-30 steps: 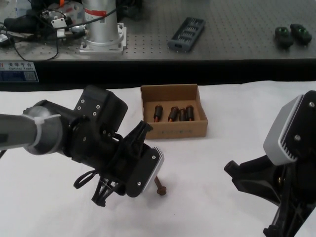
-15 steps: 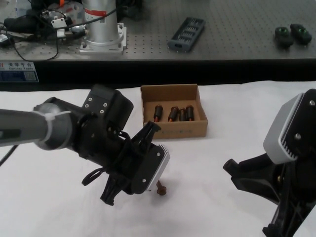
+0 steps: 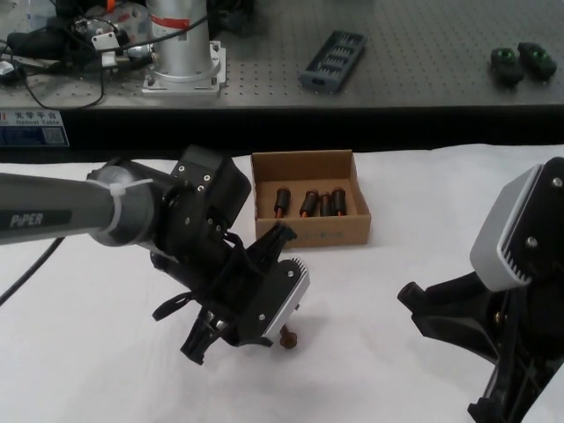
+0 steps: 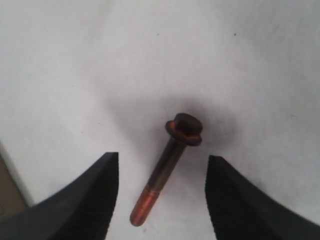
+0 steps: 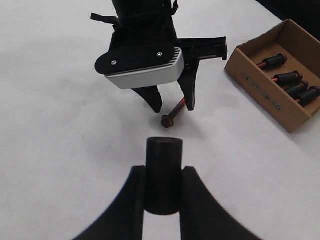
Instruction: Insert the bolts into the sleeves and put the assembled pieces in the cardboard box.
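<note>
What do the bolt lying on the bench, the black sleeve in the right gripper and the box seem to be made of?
The bolt looks like metal: dark brown shank and flanged head, coppery orange tip, faint sheen. The sleeve is matte black and smooth, plastic or rubber; I cannot tell which. The box is plain brown cardboard, matte, thin-walled.

Lab, you'll note: perforated optical breadboard [image 3: 423, 62] behind the white worktop [image 3: 397, 264]; metal post [image 3: 180, 40] and cables [image 3: 44, 44] on the breadboard.
</note>
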### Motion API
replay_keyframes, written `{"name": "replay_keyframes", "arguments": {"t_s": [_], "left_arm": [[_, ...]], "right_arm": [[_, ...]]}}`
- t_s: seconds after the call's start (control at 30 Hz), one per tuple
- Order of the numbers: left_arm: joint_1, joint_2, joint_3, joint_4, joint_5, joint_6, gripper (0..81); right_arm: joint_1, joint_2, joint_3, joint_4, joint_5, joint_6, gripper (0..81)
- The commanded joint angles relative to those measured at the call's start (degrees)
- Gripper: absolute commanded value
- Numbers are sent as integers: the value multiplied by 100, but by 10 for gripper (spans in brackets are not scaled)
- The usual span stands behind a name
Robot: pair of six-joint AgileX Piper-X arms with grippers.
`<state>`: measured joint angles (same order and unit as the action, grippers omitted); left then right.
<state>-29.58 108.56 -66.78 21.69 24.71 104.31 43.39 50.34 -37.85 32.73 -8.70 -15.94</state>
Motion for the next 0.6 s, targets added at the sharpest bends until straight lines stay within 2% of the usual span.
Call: {"name": "replay_keyframes", "arguments": {"t_s": [0.0,0.4,0.57], "left_arm": [[-36,41,-61,293,192,292,389],[-36,416,-210,77,404,367,387],[-36,597,-531,101,378,378,323]], "right_arm": [[12,-75,-19,-116,-89,-37,18],[12,-75,-19,-313,-89,-37,18],[12,-75,-19,-311,-89,-82,18]]}}
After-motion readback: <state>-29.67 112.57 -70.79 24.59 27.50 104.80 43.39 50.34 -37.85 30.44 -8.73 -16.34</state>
